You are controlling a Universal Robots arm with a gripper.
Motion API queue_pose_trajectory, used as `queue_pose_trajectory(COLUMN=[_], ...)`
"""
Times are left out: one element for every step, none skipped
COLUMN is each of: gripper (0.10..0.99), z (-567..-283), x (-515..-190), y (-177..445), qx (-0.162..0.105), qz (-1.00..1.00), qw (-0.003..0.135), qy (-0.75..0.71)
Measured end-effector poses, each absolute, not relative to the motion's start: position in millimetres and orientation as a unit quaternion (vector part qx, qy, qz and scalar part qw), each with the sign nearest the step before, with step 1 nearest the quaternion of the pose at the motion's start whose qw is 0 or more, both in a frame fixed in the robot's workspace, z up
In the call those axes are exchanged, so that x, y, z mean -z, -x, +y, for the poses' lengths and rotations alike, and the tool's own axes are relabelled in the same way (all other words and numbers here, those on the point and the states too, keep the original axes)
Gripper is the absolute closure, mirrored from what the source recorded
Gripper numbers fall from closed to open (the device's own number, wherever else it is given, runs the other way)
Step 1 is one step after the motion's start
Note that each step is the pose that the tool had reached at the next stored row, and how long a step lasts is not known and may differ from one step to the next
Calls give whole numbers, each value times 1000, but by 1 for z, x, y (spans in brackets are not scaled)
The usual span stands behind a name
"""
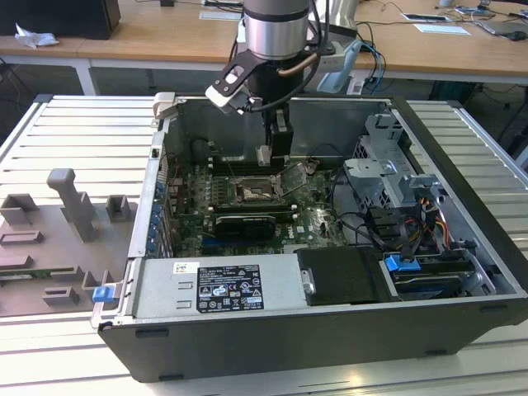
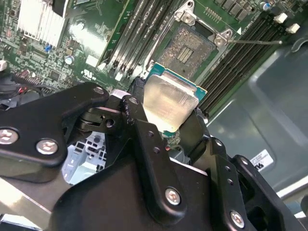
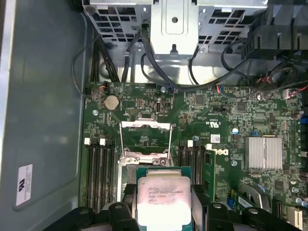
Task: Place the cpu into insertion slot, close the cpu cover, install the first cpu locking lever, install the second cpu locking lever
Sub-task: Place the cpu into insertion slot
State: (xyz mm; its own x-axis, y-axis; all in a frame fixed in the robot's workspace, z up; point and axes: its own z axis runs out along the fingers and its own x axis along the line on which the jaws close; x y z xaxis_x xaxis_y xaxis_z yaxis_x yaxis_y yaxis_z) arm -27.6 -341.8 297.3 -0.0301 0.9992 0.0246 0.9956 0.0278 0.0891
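You hold the cpu over the board
Your gripper (image 2: 167, 115) clamps the cpu (image 3: 164, 201) by two opposite edges, flat, metal top up, square with no long axis. Below it lies the bare socket (image 2: 190, 48). Just beyond, the cpu cover (image 3: 145, 125) stands open, and memory slots (image 3: 98, 171) flank both sides.

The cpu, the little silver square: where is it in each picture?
Exterior view: too small to be sure; look at the gripper tip over the green motherboard.
Second wrist view: the cpu, gripped, silver top showing, near the bare socket.
First wrist view: the cpu, gripped, beside the memory slots.
Shared landmark: the motherboard.
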Motion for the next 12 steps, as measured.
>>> queue_pose_trajectory(gripper=[549,549,549,549,549,549,549,549,549,549,549,549], z=[-342,-342,-342,-341,-339,-336,-335,-335,-335,-335,-335,-335], x=[-295,-293,-291,-289,-286,-281,-278,-276,-274,-273,-272,-271], y=[28,29,30,31,31,32,32,33,33,33,34,34], qx=[-41,-41,-41,-41,-41,-41,-41,-41,-41,-41,-41,-41], qz=[717,717,717,718,718,718,719,719,719,719,719,719], qw=[22,22,22,22,22,22,22,22,22,22,22,22], qy=[-696,-695,-695,-695,-695,-694,-694,-694,-694,-694,-694,-694])
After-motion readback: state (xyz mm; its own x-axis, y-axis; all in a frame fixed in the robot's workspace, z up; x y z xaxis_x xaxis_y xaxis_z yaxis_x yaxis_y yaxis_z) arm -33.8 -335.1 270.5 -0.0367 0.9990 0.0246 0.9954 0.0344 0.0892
